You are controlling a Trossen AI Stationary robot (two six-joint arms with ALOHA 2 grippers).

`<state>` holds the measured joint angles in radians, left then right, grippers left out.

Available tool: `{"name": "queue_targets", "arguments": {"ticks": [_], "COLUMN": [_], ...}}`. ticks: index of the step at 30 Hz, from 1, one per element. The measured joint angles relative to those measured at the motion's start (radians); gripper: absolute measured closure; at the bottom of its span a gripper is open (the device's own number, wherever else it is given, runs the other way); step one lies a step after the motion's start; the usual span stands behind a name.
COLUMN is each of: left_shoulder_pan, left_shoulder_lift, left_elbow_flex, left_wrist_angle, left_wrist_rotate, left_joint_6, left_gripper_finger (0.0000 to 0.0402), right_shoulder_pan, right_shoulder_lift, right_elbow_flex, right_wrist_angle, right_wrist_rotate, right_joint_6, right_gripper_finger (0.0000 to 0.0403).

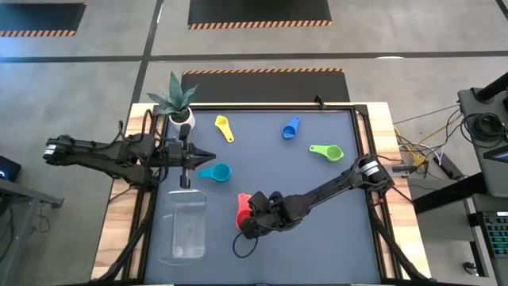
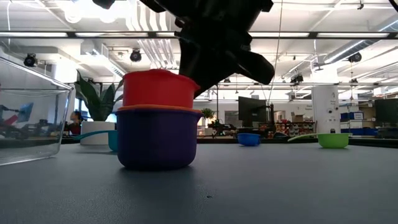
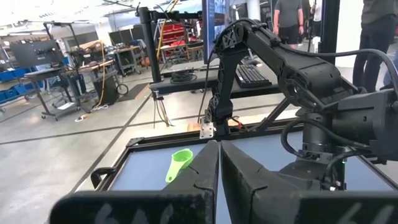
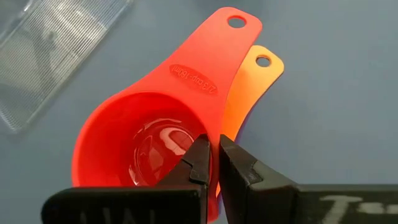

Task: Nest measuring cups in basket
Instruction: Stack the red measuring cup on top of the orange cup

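A red cup [image 1: 243, 205] sits nested on top of an orange cup and a purple cup [image 2: 157, 140], a stack standing on the mat just right of the clear basket [image 1: 182, 226]. My right gripper [image 4: 213, 152] is at this stack, shut on the red cup's bowl. The teal cup [image 1: 216, 172], yellow cup [image 1: 225, 127], blue cup [image 1: 291, 129] and green cup [image 1: 327, 151] lie apart on the mat. My left gripper [image 1: 205, 156] hovers shut beside the teal cup and touches nothing. My right gripper pinches the red cup's bowl wall at the rim [image 4: 210, 127], on the side beside the handle's base. One finger [image 4: 199, 163] is inside the bowl and the other outside. The fingers slant down from above. The cup sits upright, nested in the stack on the table.
A white pot with a spiky plant [image 1: 181, 115] stands at the far left corner, close to my left arm. The basket [image 2: 31, 124] lies near the left near edge. The orange cup's handle [image 4: 252, 87] juts out beneath the red one.
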<state>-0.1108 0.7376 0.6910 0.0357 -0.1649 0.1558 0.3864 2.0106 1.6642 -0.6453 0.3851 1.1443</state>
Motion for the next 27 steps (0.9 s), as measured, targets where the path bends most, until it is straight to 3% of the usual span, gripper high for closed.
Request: {"name": "queue_targets", "arguments": {"ticks": [7,20,24,27], "left_shoulder_pan": [0.000,0.000,0.000,0.000], "left_shoulder_lift": [0.000,0.000,0.000,0.000], "left_elbow_flex": [0.000,0.000,0.000,0.000], "left_wrist_angle": [0.000,0.000,-0.001,-0.001], "left_wrist_rotate": [0.000,0.000,0.000,0.000], "left_joint_6": [0.000,0.000,-0.007,-0.007], "left_gripper_finger": [0.0402,0.0402,0.0402,0.0402], "right_shoulder_pan": [0.000,-0.003,-0.005,-0.006], "right_shoulder_lift": [0.000,-0.027,-0.084,-0.113], "right_elbow_flex": [0.000,0.000,0.001,0.001], "right_wrist_angle": [0.000,-0.021,-0.072,-0.115], "right_wrist_rotate": [0.008,0.003,-0.002,-0.067], "right_joint_6": [0.000,-0.008,-0.024,-0.100], "right_gripper_finger": [0.0385,0.0281,0.0274,0.0284]}}
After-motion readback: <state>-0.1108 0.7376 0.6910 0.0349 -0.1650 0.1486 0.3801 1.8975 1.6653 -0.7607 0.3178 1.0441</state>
